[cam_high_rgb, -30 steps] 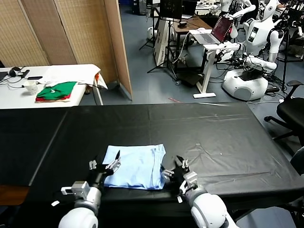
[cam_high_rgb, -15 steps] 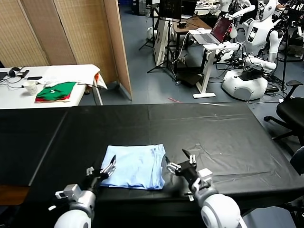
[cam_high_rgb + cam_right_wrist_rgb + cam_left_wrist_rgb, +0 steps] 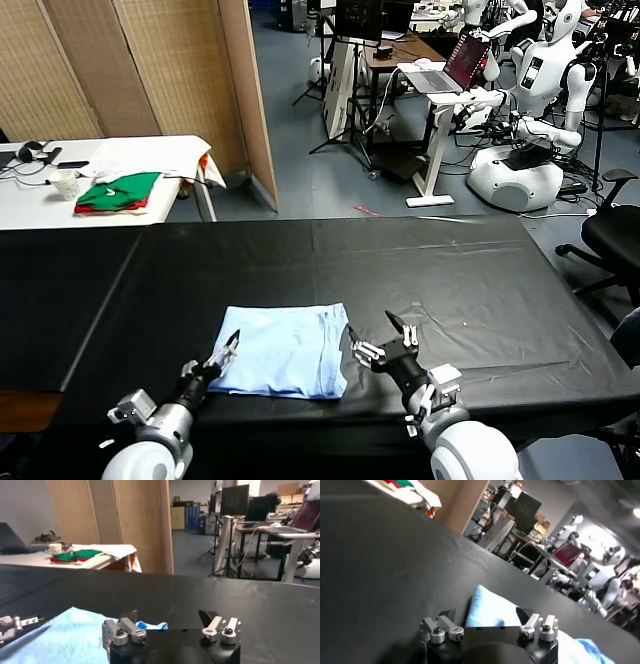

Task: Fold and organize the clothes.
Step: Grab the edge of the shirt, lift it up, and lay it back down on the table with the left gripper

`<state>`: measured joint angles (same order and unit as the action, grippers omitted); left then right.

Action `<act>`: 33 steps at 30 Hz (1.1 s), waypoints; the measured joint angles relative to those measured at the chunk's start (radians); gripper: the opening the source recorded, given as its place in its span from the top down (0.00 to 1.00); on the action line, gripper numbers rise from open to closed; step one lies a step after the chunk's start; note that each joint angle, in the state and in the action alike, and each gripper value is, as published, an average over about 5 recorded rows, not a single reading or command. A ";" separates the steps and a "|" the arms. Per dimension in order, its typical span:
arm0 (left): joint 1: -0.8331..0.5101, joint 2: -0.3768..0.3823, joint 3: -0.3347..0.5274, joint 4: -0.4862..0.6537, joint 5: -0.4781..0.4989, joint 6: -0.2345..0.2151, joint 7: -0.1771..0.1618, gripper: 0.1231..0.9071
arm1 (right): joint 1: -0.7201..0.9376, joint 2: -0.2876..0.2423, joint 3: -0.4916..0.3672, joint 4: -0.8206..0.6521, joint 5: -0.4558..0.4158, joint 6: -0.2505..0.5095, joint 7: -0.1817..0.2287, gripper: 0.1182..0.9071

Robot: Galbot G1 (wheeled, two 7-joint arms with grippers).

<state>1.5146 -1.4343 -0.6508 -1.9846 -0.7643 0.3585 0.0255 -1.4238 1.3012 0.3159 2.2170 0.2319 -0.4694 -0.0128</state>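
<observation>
Left end effector (image 3: 225,353): spread wide, nothing between its fingers; it hovers at the near-left corner of the folded T-shirt, its fingers over the fabric's left edge.
Right end effector (image 3: 384,343): spread wide and empty, just beside the T-shirt's right edge, at the near side of the desk.
T-shirt (image 3: 285,350): pale light-blue, lying flat as a compact rectangle on the near-centre of the black desk (image 3: 470,290), between the two end effectors; in the right wrist view its blue cloth (image 3: 65,635) spreads just beyond the fingers, with a small rolled edge showing.
Step in hand: judged from the tidy rectangle and both empty end effectors flanking it, a fold looks complete and only the right arm stands clear of the cloth.
Next move: it probably calls either for both end effectors to dip and pinch the thin fabric at matching corners for one further fold, or to slide the bundle to a resting place; thin soft cloth may crumple or unfold if only one layer is caught.
Far desk: a white desk (image 3: 150,150) beyond, on the left, carries a green and red folded stack (image 3: 118,192), a cup (image 3: 66,183) and headphones (image 3: 35,150).
Count: one T-shirt, two end effectors, one folded stack, one cup, two desks.
</observation>
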 joint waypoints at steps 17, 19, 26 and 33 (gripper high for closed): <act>-0.006 0.009 -0.001 -0.006 0.025 0.005 -0.062 0.94 | -0.026 0.003 0.006 0.021 -0.021 0.023 0.001 0.00; -0.002 0.025 0.003 -0.027 0.093 -0.015 -0.061 0.94 | -0.028 -0.002 0.013 0.019 -0.021 0.024 0.003 0.00; 0.009 0.135 -0.016 -0.099 0.389 -0.037 -0.084 0.94 | -0.039 -0.002 0.037 0.009 -0.015 0.024 0.021 0.00; 0.046 0.294 -0.101 -0.159 0.521 -0.017 -0.103 0.94 | -0.031 -0.007 0.055 -0.008 0.006 0.024 0.032 0.00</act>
<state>1.5604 -1.1403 -0.7516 -2.1436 -0.2436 0.3411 -0.0778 -1.4550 1.2942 0.3712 2.2091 0.2374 -0.4457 0.0195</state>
